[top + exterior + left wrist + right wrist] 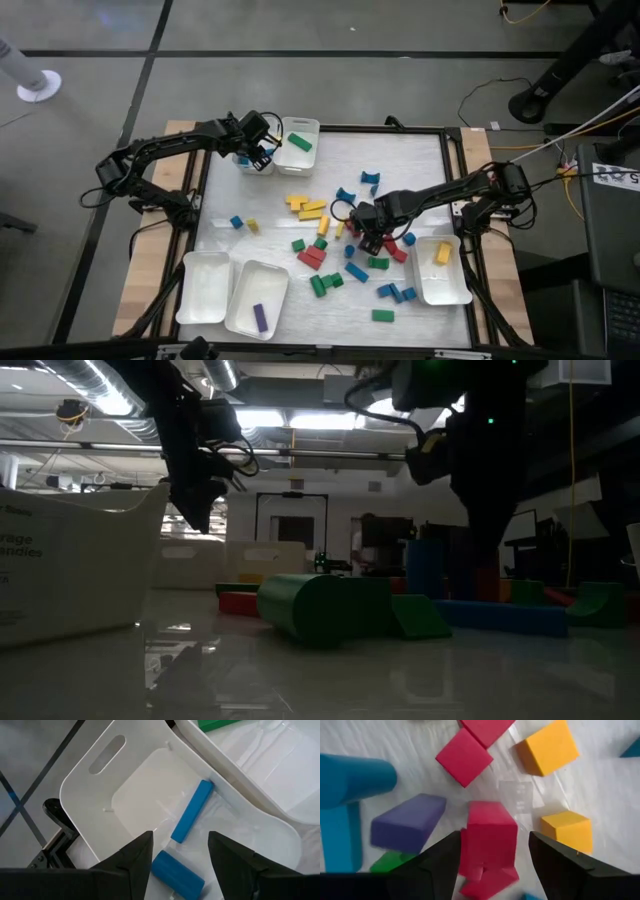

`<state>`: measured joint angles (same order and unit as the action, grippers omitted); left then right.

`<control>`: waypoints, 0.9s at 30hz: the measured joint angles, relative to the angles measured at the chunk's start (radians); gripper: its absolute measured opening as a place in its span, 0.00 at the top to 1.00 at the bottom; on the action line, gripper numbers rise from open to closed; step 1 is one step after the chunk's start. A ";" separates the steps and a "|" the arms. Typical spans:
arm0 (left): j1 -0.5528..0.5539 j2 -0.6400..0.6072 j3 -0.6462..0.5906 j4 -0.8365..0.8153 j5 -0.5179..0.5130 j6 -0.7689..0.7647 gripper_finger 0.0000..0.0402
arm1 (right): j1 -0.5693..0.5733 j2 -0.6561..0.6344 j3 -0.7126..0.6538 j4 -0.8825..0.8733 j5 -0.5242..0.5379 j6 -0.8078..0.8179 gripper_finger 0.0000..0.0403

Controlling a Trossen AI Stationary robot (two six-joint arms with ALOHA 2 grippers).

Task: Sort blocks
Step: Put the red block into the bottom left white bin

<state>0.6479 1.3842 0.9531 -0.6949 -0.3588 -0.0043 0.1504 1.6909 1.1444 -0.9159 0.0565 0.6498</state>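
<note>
High view: the right gripper (pixel 366 236) hangs mid-frame over the scattered blocks (pixel 345 250); the left gripper (pixel 252 152) hovers at a white tray (pixel 240 160) upper left.

Right wrist view: jaws wide and empty, a matte red block (pixel 490 832) between the fingertips, long axis running along the fingers.

Left wrist view: jaws apart, empty, over a glossy tray holding a blue bar (pixel 192 811) and blue cylinder (pixel 177 874).

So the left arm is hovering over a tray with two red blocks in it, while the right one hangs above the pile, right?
Not quite: the left wrist view shows the two blocks in that tray are blue, not red. The left gripper does hover over it, and the right gripper hangs above the pile.
</note>
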 joint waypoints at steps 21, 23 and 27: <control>0.000 0.000 0.000 0.000 0.000 0.000 0.55 | 0.000 -0.001 -0.026 0.032 0.007 -0.003 0.68; 0.000 0.000 0.000 0.000 0.000 0.000 0.55 | 0.000 -0.003 -0.021 0.016 0.007 -0.003 0.68; 0.000 0.000 0.000 0.000 0.000 0.008 0.55 | 0.000 -0.012 0.019 -0.036 0.011 -0.005 0.65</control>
<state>0.6479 1.3838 0.9531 -0.6945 -0.3588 0.0040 0.1501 1.6791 1.1633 -0.9520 0.0673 0.6449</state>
